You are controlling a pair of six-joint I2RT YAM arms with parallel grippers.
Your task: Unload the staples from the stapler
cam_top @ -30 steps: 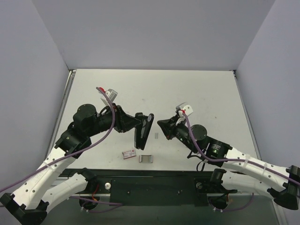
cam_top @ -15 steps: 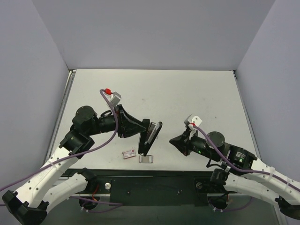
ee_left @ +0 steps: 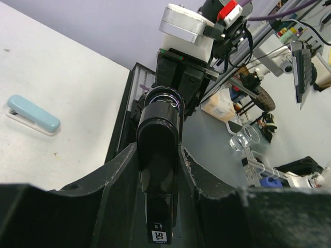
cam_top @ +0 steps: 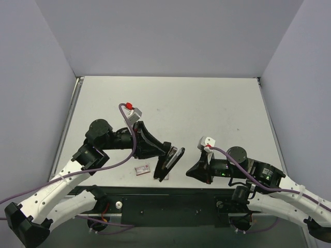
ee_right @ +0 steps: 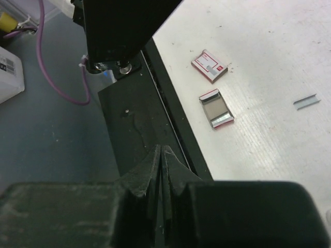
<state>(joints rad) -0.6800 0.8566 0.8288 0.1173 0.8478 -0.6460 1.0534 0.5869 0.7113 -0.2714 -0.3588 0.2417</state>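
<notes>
Within the left gripper (ee_left: 159, 153), clamped tight, the stapler (ee_left: 158, 124) hangs tilted. Beside it, the right gripper (ee_right: 161, 155) is pinched together, empty. Anything shaken out could fall past the nearby table (cam_top: 207, 103) edge.

Reads as a robotics lab test cell. Encloses a white tabletop (cam_top: 217, 103) on three sides with plain lavender partition walls (cam_top: 170, 36). Carries a black mounting plate (ee_right: 132, 124) along the near edge, just ahead of the right gripper (ee_right: 161, 151), with a purple cable (ee_right: 39, 31) looped to its upper left. Opens, beyond the left gripper (ee_left: 158, 155), onto a cluttered workroom: aluminium framing (ee_left: 253, 168), a monitor (ee_left: 302, 67) to the upper right, a cardboard box (ee_left: 220, 108), clear containers (ee_left: 243, 140). Shows grey floor (ee_right: 46, 139) and a white labelled box (ee_right: 10, 77) far left of the right gripper.
</notes>
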